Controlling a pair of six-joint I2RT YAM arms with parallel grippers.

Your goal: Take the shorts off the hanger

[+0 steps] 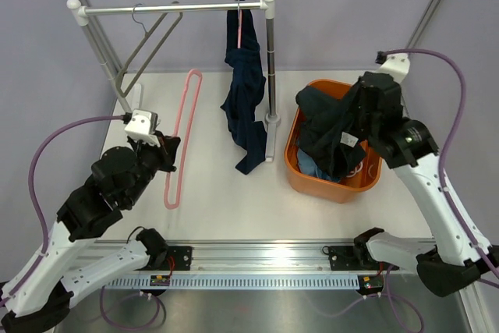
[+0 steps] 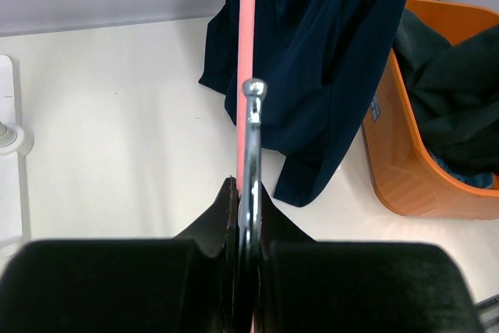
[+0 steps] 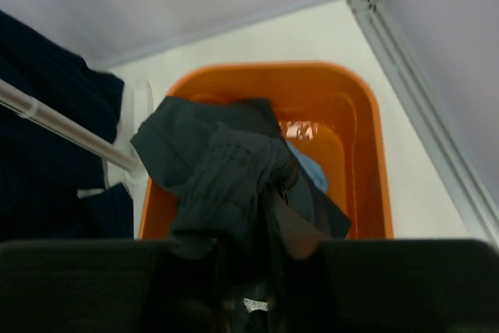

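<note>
The dark navy shorts (image 1: 245,99) hang from a pink hanger (image 1: 238,25) on the rack's rail; they also show in the left wrist view (image 2: 327,60). My right gripper (image 1: 352,126) is shut on the charcoal shorts (image 3: 226,177) and holds them over the orange basket (image 1: 292,173). The light blue shorts (image 3: 309,171) lie in the basket under them. My left gripper (image 2: 249,193) is shut on the metal hook (image 2: 251,115) of a second, empty pink hanger (image 1: 183,134), which is held up above the table.
A grey empty hanger (image 1: 152,37) hangs at the left end of the rail (image 1: 171,8). The rack's right post (image 1: 270,60) stands between the navy shorts and the basket. The rack's left foot (image 2: 8,138) is at the left.
</note>
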